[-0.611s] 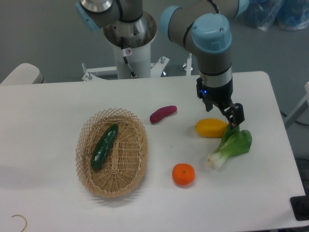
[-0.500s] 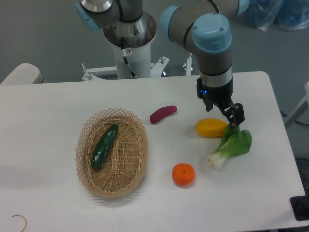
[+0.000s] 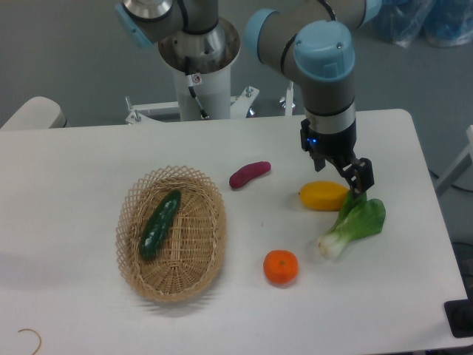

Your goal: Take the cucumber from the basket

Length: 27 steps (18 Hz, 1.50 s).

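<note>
The dark green cucumber (image 3: 160,223) lies slanted in the left half of the oval wicker basket (image 3: 211,255) on the left of the white table. My gripper (image 3: 344,180) hangs far to the right, high above the table. Its fingers (image 3: 362,177) look open, with nothing between them. The whole cucumber is in plain sight, and nothing touches it.
A purple-red sweet potato (image 3: 249,174) lies between the basket and the gripper. A yellow fruit (image 3: 322,196), a bok choy (image 3: 355,225) and an orange (image 3: 281,267) sit on the right half of the table. The robot base (image 3: 198,74) stands behind the table's far edge.
</note>
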Each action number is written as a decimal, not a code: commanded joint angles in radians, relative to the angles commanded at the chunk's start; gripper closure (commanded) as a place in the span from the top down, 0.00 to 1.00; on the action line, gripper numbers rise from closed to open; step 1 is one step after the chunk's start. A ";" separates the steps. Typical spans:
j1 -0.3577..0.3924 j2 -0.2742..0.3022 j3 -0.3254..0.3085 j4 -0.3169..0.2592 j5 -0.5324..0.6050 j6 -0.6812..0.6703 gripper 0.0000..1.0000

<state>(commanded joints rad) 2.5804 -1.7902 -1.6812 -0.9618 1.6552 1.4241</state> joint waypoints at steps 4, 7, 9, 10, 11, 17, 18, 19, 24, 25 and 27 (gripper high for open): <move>-0.109 0.011 -0.017 0.002 -0.009 -0.333 1.00; -0.175 0.047 -0.075 0.002 -0.041 -0.483 1.00; -0.207 0.067 -0.116 0.005 -0.093 -0.580 1.00; -0.218 0.080 -0.135 0.005 -0.110 -0.630 1.00; -0.227 0.087 -0.159 0.006 -0.113 -0.674 1.00; -0.299 0.092 -0.262 0.061 -0.106 -0.804 1.00; -0.318 0.087 -0.267 0.084 -0.107 -0.806 1.00; -0.347 0.077 -0.267 0.098 -0.106 -0.806 1.00; -0.413 0.011 -0.255 0.117 -0.106 -0.754 1.00; -0.414 0.005 -0.253 0.115 -0.106 -0.699 1.00; -0.416 -0.005 -0.255 0.115 -0.110 -0.633 1.00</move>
<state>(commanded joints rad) 2.1644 -1.7947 -1.9359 -0.8468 1.5447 0.7913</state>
